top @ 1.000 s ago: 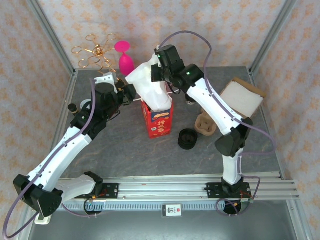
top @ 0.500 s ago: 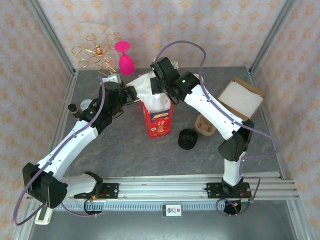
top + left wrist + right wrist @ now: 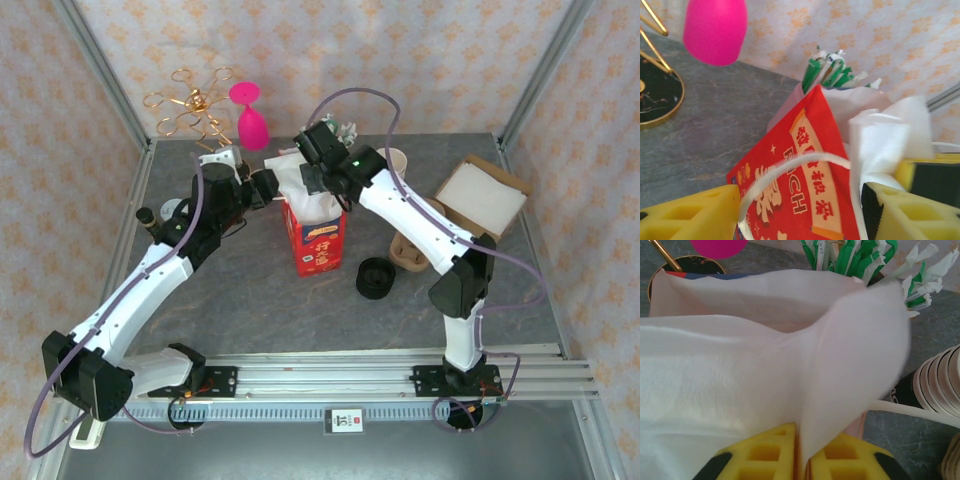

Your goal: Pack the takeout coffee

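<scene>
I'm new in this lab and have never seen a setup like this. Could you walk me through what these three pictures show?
These are two robot arms bolted at the near edge of a grey table. The wide picture looks down from above and behind them. The other two come from a camera on each wrist, so the yellow blocks there are that arm's own jaws.

In the middle stands a red bag with a white sheet sticking out. The right gripper pinches that sheet, jaws nearly together. The left gripper is at the bag's other side, jaws wide apart around its white handle, apparently not gripping.

Around them are a pile of black lids, a cardboard box, a stack of paper cups, green-and-white straws, a pink goblet and a gold rack.
</scene>
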Available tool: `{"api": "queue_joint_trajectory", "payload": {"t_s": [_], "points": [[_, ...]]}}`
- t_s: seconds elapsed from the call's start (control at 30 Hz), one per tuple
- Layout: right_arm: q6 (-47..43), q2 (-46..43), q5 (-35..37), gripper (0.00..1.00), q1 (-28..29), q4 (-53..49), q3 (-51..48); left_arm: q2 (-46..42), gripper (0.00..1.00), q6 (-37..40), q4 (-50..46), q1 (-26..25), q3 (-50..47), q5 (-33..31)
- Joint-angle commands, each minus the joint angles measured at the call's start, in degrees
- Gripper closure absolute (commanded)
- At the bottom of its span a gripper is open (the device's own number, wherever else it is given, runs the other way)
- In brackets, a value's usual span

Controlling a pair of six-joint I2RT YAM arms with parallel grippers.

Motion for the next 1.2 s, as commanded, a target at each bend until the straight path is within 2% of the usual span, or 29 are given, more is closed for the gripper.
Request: {"api": "queue_joint_trajectory", "payload": {"t_s": [0.0, 0.07, 0.17, 0.23, 0.43, 0.57, 0.8, 0.9, 0.97, 1.17], "points": [[-0.7, 1.9, 3.2, 0.83, 0.6, -3.4, 3.3, -1.6, 0.33, 0.6, 0.8, 0.3, 2.0, 1.8], [-1.0, 1.7, 3.1, 0.66, 0.6, -4.1, 5.9, -2.0, 0.32, 1.0, 0.7, 0.3, 2.2, 0.9], [-1.3, -0.3, 1.7, 0.58, 0.7, -2.8, 6.9, -2.5, 0.32, 1.4, -0.3, 0.6, 2.8, -0.2], [-1.2, -2.0, 2.0, 0.49, 0.7, -2.2, 6.7, -3.0, 0.32, 1.6, -1.2, 0.7, 3.2, -1.5], [-0.2, -3.9, -0.7, 0.39, 0.7, -1.2, 7.6, -5.3, 0.29, 2.9, -3.3, 1.3, 4.4, -2.4], [3.2, -1.3, -5.7, 0.43, 1.3, 0.2, 8.7, -6.7, 0.28, 3.6, -5.4, 1.8, 5.2, -4.6], [5.2, 4.8, -4.0, 0.54, 1.9, -1.0, 13.3, -8.0, 0.28, 3.6, -7.4, 2.4, 4.9, -6.7], [5.5, 6.4, -2.4, 0.67, 1.9, -2.0, 13.0, -8.4, 0.28, 3.9, -7.4, 2.6, 4.2, -7.1], [6.8, 7.2, 0.0, 0.72, 1.9, -3.5, 13.2, -8.3, 0.28, 4.1, -7.6, 2.8, 4.0, -7.4], [8.9, 4.4, 1.3, 0.83, 1.9, -3.9, 6.6, -7.7, 0.28, 4.1, -7.4, 3.4, 3.4, -7.3]]}}
